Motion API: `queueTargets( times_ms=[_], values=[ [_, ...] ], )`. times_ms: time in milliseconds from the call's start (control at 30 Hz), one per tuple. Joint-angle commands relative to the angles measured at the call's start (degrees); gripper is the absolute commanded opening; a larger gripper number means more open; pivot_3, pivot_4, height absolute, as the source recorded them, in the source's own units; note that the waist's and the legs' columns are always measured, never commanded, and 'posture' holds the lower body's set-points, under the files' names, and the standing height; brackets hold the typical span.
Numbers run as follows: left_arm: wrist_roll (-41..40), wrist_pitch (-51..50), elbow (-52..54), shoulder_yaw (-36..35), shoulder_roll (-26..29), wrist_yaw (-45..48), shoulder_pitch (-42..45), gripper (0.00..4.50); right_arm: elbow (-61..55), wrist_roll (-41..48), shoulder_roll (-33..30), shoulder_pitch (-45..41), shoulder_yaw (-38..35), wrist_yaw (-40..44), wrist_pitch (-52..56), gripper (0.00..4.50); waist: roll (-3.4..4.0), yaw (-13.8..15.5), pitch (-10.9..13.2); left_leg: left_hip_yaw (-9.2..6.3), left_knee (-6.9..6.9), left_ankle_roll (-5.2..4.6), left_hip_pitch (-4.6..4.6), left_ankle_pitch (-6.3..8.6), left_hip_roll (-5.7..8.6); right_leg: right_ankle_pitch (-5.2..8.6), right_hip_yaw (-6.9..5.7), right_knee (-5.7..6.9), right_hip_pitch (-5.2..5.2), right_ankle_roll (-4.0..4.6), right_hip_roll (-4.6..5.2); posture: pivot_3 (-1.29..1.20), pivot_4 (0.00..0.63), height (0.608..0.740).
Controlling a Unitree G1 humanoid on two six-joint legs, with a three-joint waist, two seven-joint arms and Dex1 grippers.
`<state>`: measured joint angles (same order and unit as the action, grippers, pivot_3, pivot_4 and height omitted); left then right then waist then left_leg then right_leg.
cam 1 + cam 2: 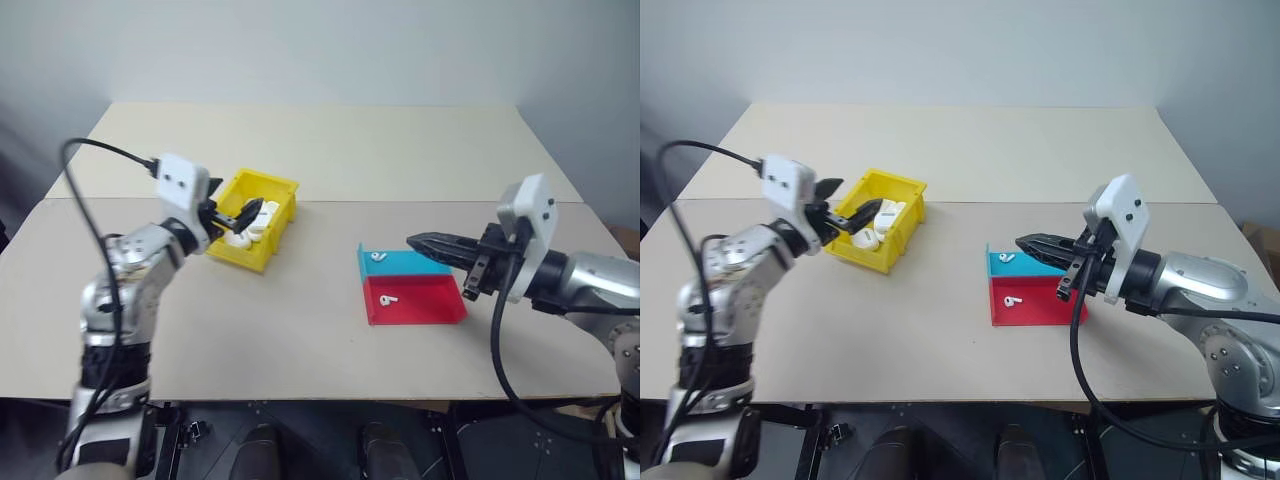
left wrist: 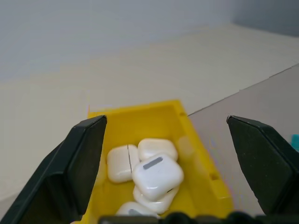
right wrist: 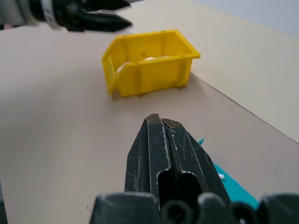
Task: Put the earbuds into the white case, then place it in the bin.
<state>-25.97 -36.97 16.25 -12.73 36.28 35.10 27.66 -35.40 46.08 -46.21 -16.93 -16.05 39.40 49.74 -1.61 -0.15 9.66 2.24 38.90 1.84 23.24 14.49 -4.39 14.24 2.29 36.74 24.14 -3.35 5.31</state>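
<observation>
Hovering with jaws spread wide and empty, the left gripper point(image 1: 243, 216) sits just above the small yellow plastic bin point(image 1: 252, 249) left of the table's centre, where glossy white rounded cases point(image 2: 157, 176) lie heaped; right gripper point(image 1: 432, 245), clenched shut, waits over the blue-and-red tray point(image 1: 420, 303) holding two tiny white earbuds point(image 1: 388, 299)

**Cam setup**

Head stereo pair looks fwd and down over the table point(image 1: 300, 330) from above, both eyes sharing the whole tabletop. Left wrist cam sits close over the bin point(image 2: 196, 154), looking into it. Right wrist cam rides low near the table, facing the bin from farther off; bin is common to all views
</observation>
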Motion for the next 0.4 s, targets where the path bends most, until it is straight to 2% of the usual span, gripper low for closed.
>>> queueTargets(
  times_ms=[33,233,400],
  values=[
    [-7.09,-0.99,7.57,-3.99,6.40,10.23,-4.52,4.48,0.59,-3.99,-0.87,3.18,0.15,2.86,-6.37,0.00,0.00,-0.05,0.00,0.01,0.00,0.00,-0.02,0.00,0.00,0.00,0.01,0.00,-0.01,0.00,0.00,0.00,0.150,0.740],
    [-17.68,-2.62,15.76,-11.75,14.41,21.68,-17.48,4.48,3.83,-6.50,-0.71,5.52,0.55,6.49,-11.72,0.00,-0.01,-0.54,0.00,0.04,0.00,0.00,-0.08,0.00,-0.02,0.01,0.03,0.02,-0.03,0.01,-0.01,0.00,0.150,0.740],
    [-21.21,-2.61,20.60,-16.73,16.86,24.80,-25.77,4.48,5.47,-6.85,-1.97,4.75,0.98,9.15,-12.89,0.00,-0.01,-0.63,-0.01,0.05,-0.02,0.00,-0.09,0.00,-0.02,0.02,0.04,-0.01,-0.03,0.02,0.00,0.00,0.150,0.740]
  ],
)
